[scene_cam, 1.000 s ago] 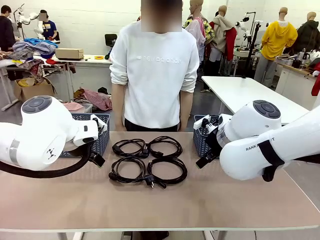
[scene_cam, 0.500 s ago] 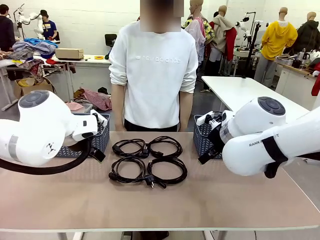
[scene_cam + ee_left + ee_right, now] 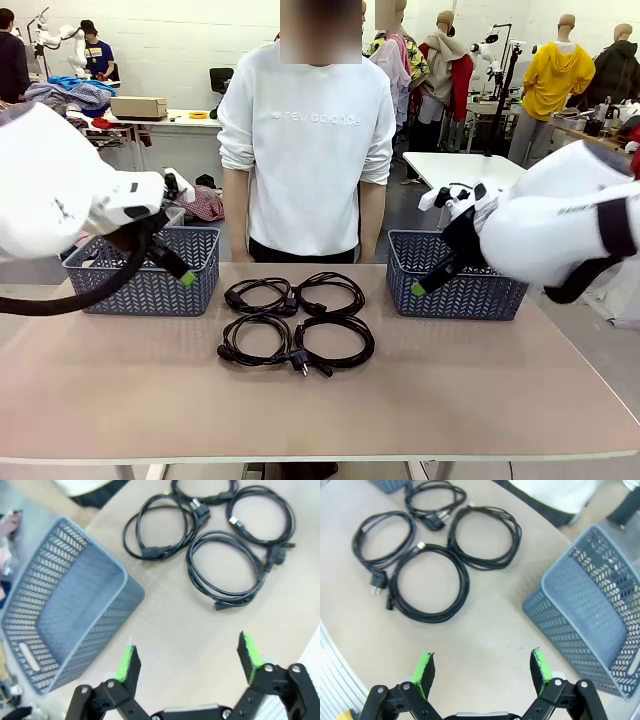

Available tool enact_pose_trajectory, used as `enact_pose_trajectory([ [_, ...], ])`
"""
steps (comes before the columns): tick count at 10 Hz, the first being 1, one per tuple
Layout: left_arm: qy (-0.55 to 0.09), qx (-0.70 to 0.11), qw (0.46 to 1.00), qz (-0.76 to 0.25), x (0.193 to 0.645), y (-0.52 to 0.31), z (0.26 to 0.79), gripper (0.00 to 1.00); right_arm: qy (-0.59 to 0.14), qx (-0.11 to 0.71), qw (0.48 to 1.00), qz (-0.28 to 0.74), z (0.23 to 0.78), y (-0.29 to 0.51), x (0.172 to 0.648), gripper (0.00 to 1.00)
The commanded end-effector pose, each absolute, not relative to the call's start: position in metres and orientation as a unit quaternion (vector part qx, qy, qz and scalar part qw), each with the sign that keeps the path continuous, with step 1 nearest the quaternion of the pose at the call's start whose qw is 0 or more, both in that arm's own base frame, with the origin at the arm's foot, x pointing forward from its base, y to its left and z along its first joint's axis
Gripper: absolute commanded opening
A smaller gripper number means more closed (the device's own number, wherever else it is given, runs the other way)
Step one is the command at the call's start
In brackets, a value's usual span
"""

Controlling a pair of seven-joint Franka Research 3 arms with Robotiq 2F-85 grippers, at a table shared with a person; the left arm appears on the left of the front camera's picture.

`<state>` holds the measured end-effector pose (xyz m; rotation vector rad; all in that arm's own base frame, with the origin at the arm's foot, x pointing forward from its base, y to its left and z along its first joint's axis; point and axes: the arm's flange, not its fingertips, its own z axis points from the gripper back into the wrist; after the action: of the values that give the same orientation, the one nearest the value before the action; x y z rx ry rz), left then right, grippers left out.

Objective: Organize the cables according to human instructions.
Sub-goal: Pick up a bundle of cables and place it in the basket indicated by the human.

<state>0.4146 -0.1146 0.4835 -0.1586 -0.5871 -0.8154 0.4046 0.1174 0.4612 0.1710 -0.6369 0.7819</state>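
The table (image 3: pixel 450 390) holds four coiled cables (image 3: pixel 293 355), two baskets (image 3: pixel 170 300); left tool (image 3: pixel 187 650) and right tool (image 3: pixel 481 661) gape empty.

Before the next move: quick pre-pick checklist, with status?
1. Left gripper open, nothing held: ok.
2. Right gripper open, nothing held: ok.
3. Four cables on the table between the baskets, each coiled: ok.
4. Coils apart for a single pick: not ok, neighbours touch.
5. Left basket and right basket free to receive: ok, nothing seen inside.
6. Which cable goes where: cannot tell, the person shows no pointing hand.
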Motion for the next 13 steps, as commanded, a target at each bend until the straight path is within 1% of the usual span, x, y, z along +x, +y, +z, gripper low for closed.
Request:
enact_pose_trajectory([
  [1, -0.276, -0.113, 0.859, -0.417, 0.424, -0.090, 0.500, 1.00, -0.313, 0.136, 0.844, 0.415, 0.473, 0.093, 0.414, 1.00],
  [4, -0.257, -0.162, 0.844, -0.442, 0.429, -0.060, 0.508, 1.00, -0.322, 0.189, 0.810, 0.453, 0.486, 0.071, 0.413, 1.00],
  [8, -0.268, -0.202, 0.845, -0.416, 0.434, -0.024, 0.511, 1.00, -0.338, 0.216, 0.793, 0.458, 0.496, 0.045, 0.413, 1.00],
  [10, -0.273, -0.201, 0.852, -0.399, 0.435, -0.015, 0.514, 1.00, -0.345, 0.224, 0.785, 0.463, 0.498, 0.040, 0.413, 1.00],
  [13, -0.268, -0.195, 0.856, -0.397, 0.432, -0.016, 0.512, 1.00, -0.340, 0.217, 0.796, 0.451, 0.497, 0.041, 0.407, 1.00],
])
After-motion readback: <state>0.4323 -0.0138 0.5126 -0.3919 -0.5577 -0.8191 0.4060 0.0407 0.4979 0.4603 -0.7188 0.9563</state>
